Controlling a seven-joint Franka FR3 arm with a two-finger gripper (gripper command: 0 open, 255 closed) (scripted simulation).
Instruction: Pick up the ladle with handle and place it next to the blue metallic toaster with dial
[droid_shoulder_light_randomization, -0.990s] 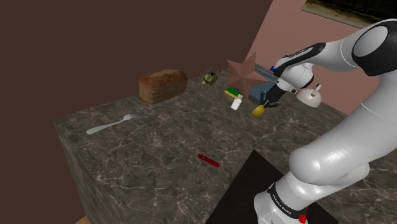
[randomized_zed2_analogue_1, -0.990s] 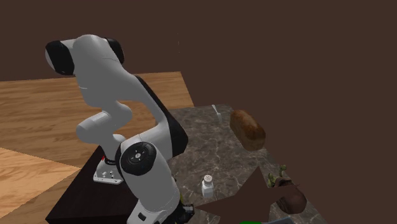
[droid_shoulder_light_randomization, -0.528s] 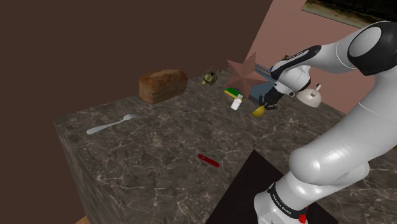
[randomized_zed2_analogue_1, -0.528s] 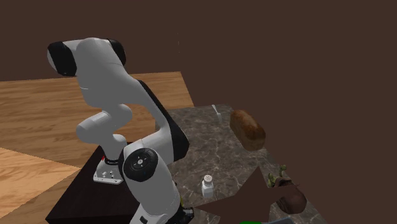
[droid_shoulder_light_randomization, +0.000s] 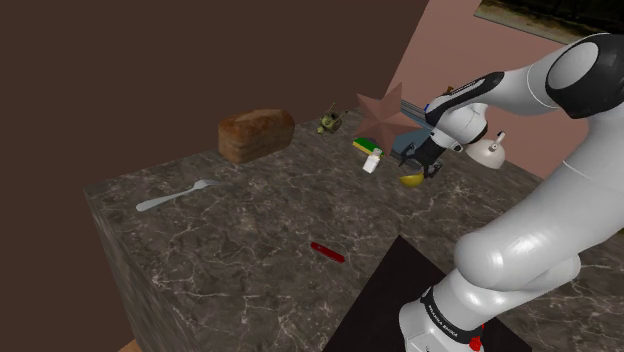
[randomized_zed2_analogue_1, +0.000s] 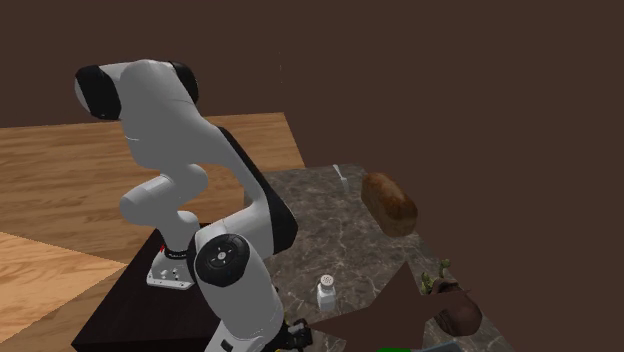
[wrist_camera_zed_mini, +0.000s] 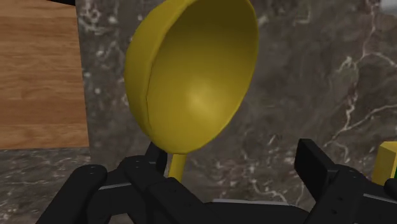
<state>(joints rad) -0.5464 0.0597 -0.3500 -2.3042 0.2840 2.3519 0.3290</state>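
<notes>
Wrist view: pincer released, fingers apart, yellow ladle with handle beside one finger | shoulder view: ladle lies on worktop, upper right of centre, under pincer, near blue toaster

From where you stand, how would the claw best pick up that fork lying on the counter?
Probably by the slim handle of the fork, near its middle, with the claw coming straight down from above. It lies flat on the marble counter, so nothing can slip under it from the side; the claw should close across the handle's narrow width.
</notes>
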